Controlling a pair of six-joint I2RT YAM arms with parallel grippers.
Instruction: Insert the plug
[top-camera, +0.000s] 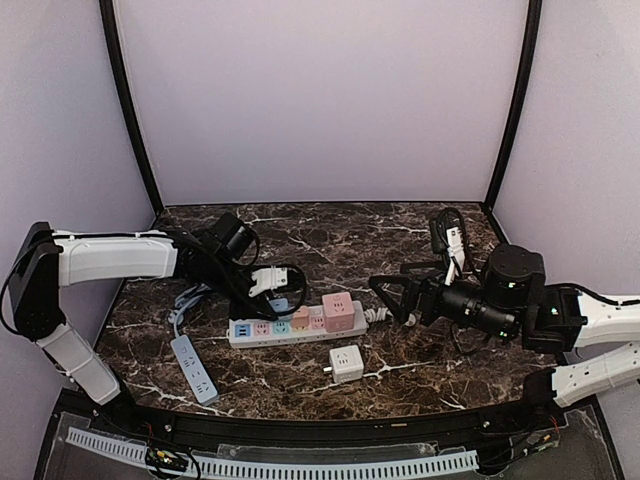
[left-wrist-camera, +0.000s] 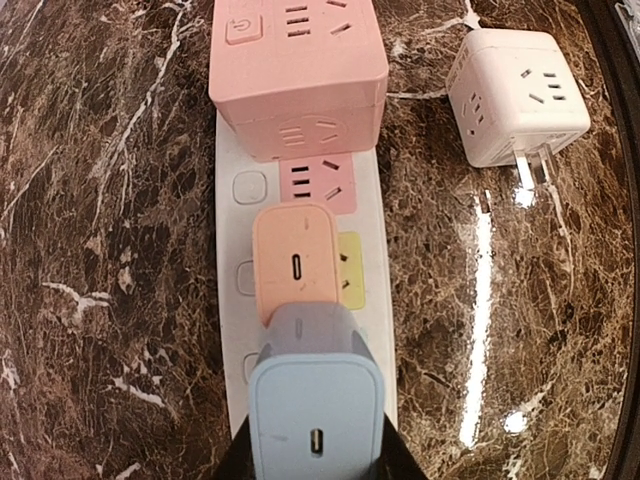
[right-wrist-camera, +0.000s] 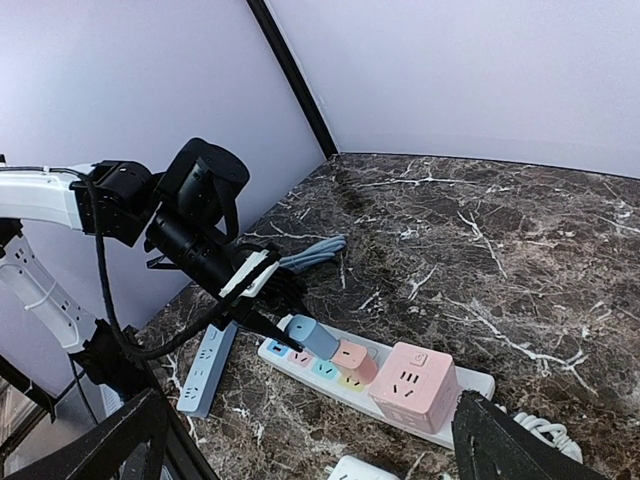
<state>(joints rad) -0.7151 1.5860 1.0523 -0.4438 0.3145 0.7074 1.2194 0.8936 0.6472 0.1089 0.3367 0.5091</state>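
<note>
Right now my left gripper (right-wrist-camera: 283, 333) has its jaws clamped on the blue plug (left-wrist-camera: 315, 405), low centre in its wrist view, over the white power strip (left-wrist-camera: 375, 300), just beside the orange plug (left-wrist-camera: 297, 265). My right gripper (top-camera: 392, 300) sits mid-right overhead, jaws apart.

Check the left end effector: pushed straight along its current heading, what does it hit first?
The blue charger gripped by the left end effector leads, so it likely meets the white power strip first, right beside the orange charger. The gap between them is unclear.
</note>
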